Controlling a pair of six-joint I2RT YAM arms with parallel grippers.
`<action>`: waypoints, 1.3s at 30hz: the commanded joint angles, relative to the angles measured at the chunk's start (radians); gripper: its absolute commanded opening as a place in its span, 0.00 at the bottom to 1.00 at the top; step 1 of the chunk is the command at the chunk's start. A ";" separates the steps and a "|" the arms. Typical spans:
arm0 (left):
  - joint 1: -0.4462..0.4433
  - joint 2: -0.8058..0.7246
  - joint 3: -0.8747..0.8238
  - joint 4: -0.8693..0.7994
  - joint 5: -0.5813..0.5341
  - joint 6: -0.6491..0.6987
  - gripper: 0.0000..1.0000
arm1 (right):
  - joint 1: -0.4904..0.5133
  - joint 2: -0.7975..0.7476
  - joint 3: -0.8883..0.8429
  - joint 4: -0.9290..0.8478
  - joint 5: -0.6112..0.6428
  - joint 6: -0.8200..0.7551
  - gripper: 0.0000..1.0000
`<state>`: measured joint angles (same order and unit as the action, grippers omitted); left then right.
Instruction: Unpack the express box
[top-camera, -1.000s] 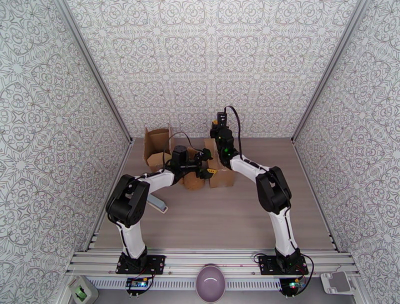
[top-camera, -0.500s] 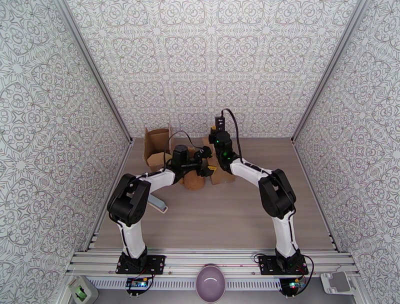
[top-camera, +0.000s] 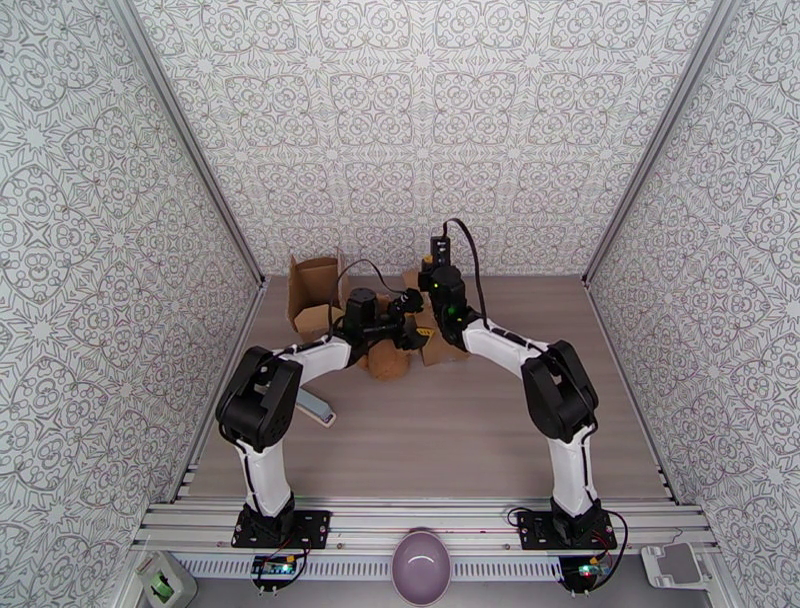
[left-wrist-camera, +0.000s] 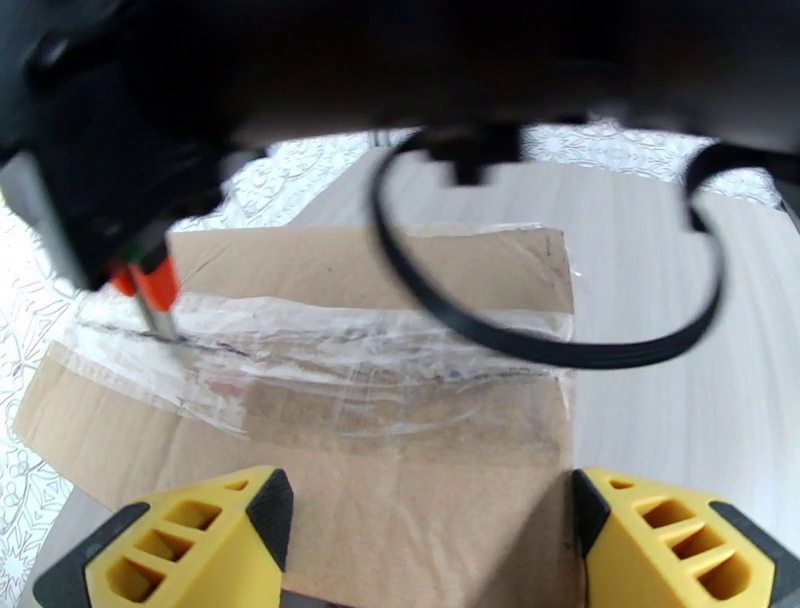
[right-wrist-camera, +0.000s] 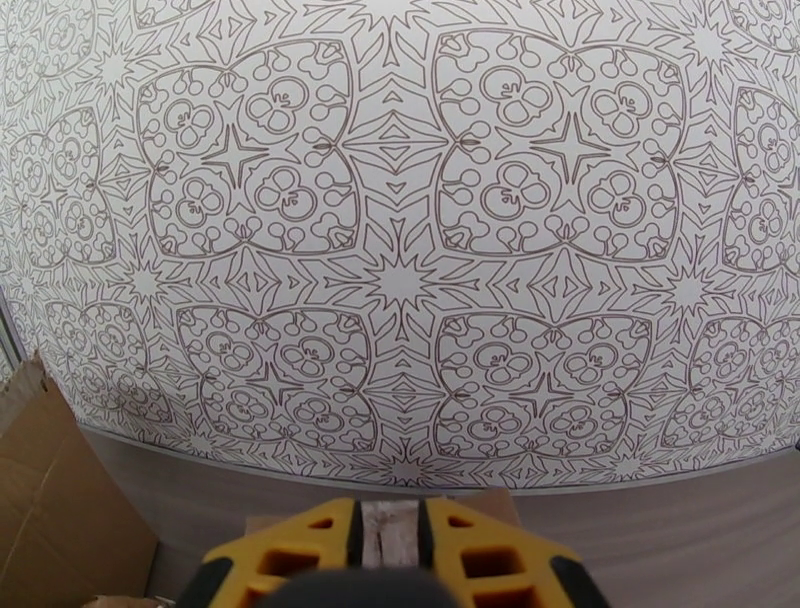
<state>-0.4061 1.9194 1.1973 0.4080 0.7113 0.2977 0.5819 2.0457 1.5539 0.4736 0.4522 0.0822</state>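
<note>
The express box (left-wrist-camera: 330, 430) is found at the back of the tabletop (top-camera: 450, 440), near the middle, between the two arms. It is not yet opened: one strip of clear tape (left-wrist-camera: 330, 345) is seen across its top seam, crumpled and scored along a dark line.

The left pincer (left-wrist-camera: 425, 492) is spread wide at the near end of the box, one yellow finger to each side. Nothing is gripped by it, since the cardboard reaches out past the left finger. This stance is judged to be a brace, so that the box is kept from sliding while the seam is cut. Whether the fingers touch the cardboard cannot be told.

The right pincer (right-wrist-camera: 390, 515) is drawn nearly closed on a thin pale object. This is taken to be the cutter (left-wrist-camera: 150, 290), whose orange holder and metal blade are set upright with the tip on the tape, at the seam's left end. From there a cut along the seam is likely intended.

Two cardboard boxes are counted, the sealed one and an open box (top-camera: 314, 285) to its left. One cutter, one brown lump (top-camera: 388, 362), one grey flat item (top-camera: 315, 405) and one bowl (top-camera: 422, 565) are also counted.
</note>
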 joint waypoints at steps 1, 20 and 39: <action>0.006 0.039 0.014 -0.076 -0.119 -0.061 0.76 | 0.006 -0.064 -0.042 -0.034 0.032 0.007 0.00; -0.019 0.041 0.047 -0.103 -0.211 -0.062 0.76 | 0.027 -0.149 -0.092 -0.133 0.054 0.016 0.00; -0.027 0.042 0.057 -0.096 -0.295 -0.093 0.76 | 0.035 -0.197 -0.061 -0.344 0.059 0.122 0.00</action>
<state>-0.4454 1.9209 1.2324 0.3698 0.5678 0.2581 0.5922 1.9018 1.4788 0.2443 0.4995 0.1711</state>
